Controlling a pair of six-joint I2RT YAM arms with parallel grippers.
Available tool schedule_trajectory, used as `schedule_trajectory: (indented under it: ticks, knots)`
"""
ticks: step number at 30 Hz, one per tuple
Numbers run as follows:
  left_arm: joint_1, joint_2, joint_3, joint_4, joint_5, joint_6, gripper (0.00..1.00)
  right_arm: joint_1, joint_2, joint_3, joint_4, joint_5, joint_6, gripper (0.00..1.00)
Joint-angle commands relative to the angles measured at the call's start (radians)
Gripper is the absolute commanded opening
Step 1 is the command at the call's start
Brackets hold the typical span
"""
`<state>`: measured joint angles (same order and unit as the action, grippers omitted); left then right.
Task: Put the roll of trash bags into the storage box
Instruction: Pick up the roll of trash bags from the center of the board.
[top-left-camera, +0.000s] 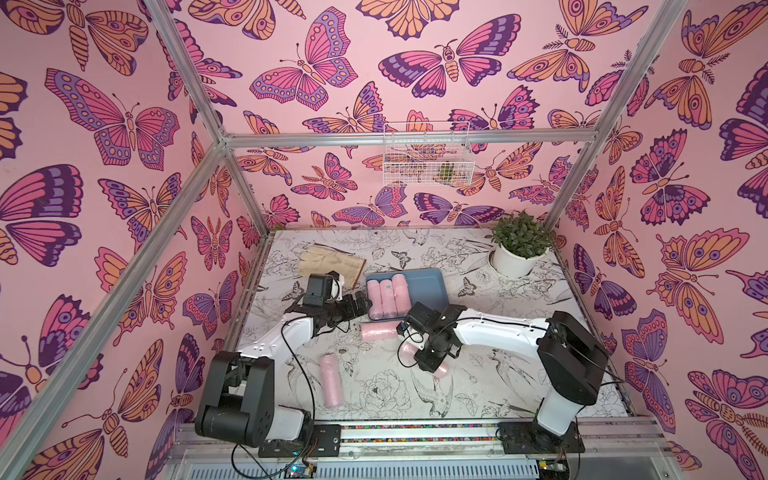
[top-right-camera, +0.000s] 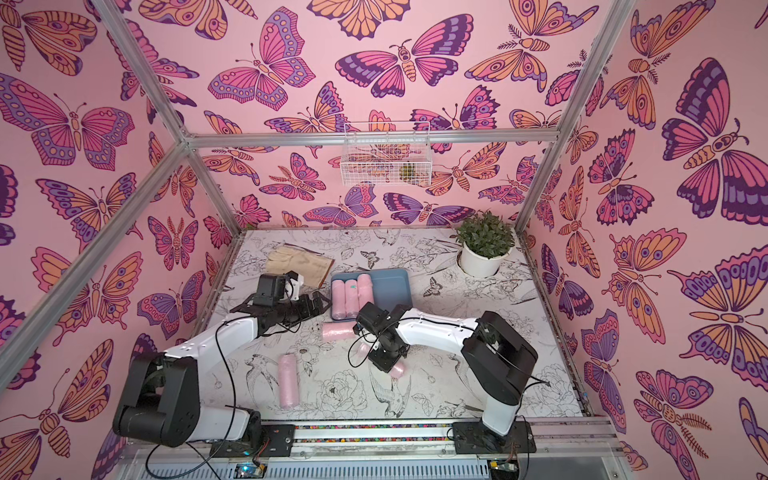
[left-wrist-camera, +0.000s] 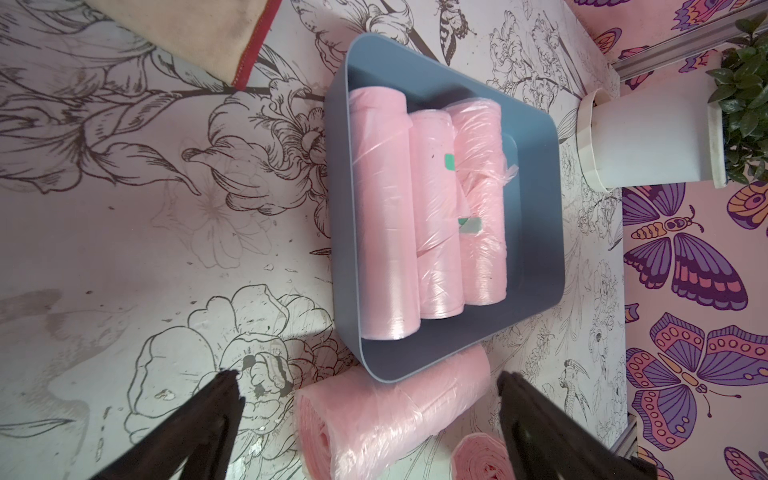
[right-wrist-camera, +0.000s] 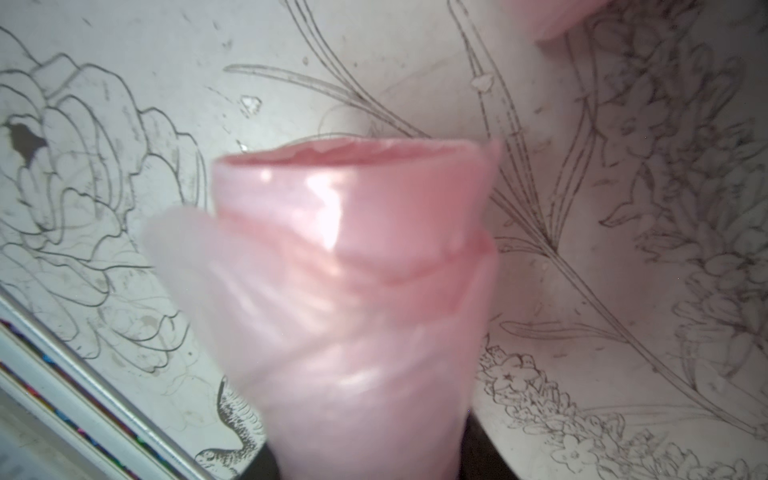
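The slate-blue storage box (top-left-camera: 426, 281) (top-right-camera: 392, 286) (left-wrist-camera: 538, 232) sits mid-table with three pink rolls (top-left-camera: 388, 297) (left-wrist-camera: 415, 216) side by side in its left half. My right gripper (top-left-camera: 432, 358) (top-right-camera: 385, 358) (right-wrist-camera: 374, 457) is shut across another roll of trash bags (right-wrist-camera: 353, 270), low over the table in front of the box; the roll's ends (top-left-camera: 443, 368) stick out on both sides. My left gripper (top-left-camera: 358, 305) (top-right-camera: 314, 305) (left-wrist-camera: 370, 376) stands open beside the box's left edge, holding nothing.
One loose pink roll (top-left-camera: 379, 331) (left-wrist-camera: 386, 411) lies against the box's near edge, another (top-left-camera: 331, 380) lies front left. A beige glove (top-left-camera: 332, 264) lies back left, a potted plant (top-left-camera: 517, 249) back right. A white wire basket (top-left-camera: 426, 160) hangs on the back wall.
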<state>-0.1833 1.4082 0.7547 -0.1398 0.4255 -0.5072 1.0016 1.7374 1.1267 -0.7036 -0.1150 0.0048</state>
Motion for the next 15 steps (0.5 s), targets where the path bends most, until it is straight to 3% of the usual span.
schedule_trajectory:
  ticks: [1, 15]
  knots:
    - [0.005, -0.016, -0.005, -0.017, 0.0, -0.008, 1.0, -0.024, -0.05, 0.034, -0.009, -0.044, 0.031, 0.37]
    - [0.005, 0.001, 0.013, -0.018, 0.005, 0.002, 1.0, -0.282, -0.078, 0.126, 0.066, -0.28, 0.161, 0.37]
